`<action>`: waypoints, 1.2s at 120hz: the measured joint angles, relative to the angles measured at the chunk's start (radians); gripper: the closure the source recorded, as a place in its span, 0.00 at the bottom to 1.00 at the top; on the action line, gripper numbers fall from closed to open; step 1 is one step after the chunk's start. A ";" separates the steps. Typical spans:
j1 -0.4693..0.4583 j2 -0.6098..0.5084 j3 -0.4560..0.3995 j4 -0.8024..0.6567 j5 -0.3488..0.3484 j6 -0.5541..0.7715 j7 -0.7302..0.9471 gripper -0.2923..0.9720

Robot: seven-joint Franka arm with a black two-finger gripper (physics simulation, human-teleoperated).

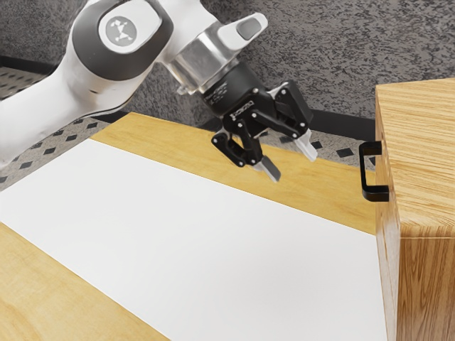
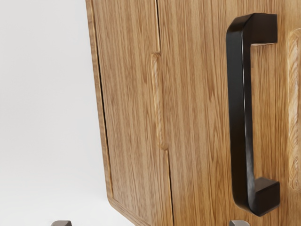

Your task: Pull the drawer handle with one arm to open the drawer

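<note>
From the side, the gripper hangs over the table with its two fingers spread wide and nothing between them. The black handle sticks out of the wooden drawer near it, not touching. The wrist view shows the handle up close, with a thin seam in the wood beside it.

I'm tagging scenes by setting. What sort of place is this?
Likely a simulated lab bench, not a home: a wooden table with a white mat, a lone wooden cabinet with a black handle, and a speckled grey wall behind.
</note>
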 joint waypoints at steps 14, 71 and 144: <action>-0.053 0.040 -0.001 0.033 -0.025 0.041 -0.041 0.49; -0.043 0.101 -0.014 0.066 -0.025 0.101 -0.129 0.52; -0.059 0.130 -0.038 0.033 0.041 0.193 -0.178 0.60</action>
